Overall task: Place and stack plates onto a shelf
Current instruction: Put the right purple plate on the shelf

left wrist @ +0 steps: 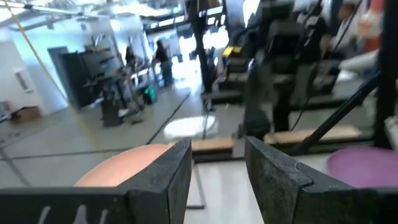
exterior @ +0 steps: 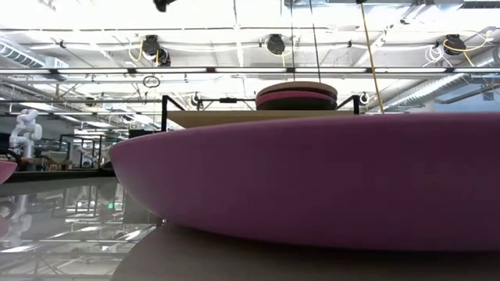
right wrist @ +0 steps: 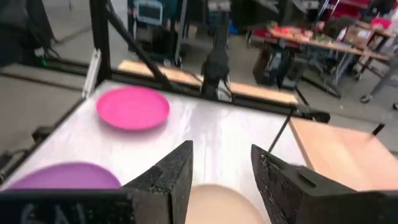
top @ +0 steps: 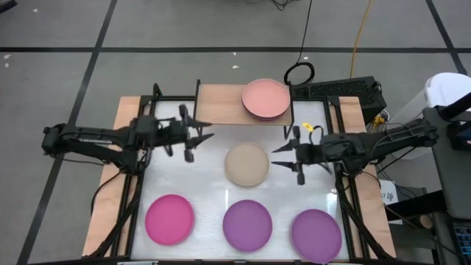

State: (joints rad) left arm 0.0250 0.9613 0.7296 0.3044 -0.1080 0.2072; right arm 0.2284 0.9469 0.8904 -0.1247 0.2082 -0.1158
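While a short stack of round matte plates, pale pink on top [top: 266, 99], already sits at the right end of the low shelf with the light wooden top board and thin black legs [top: 221, 110], four more plates lie flat on the white table [top: 210, 188], well apart from one another, which leaves each room to be reached from the side. The round beige plate [top: 246, 163] lies nearest the shelf, just in front of it. Along the near edge are the magenta plate [top: 170, 218] on the left and two purple plates, one in the middle [top: 247, 224] and one on the right [top: 316, 232].

Both arms hang above the table on either side of the beige plate. The left end effector [top: 197, 135] points inward near the shelf's front edge, its fingers parted with a clear gap and nothing between them. The right end effector [top: 285, 157] hovers just beside the beige plate's rim, likewise parted and empty; its wrist view looks out across the table, with that plate at the bottom edge. Flanking it from both sides, the arms are held high and nearly level, not lined up to pick it up, and neither touches it yet.
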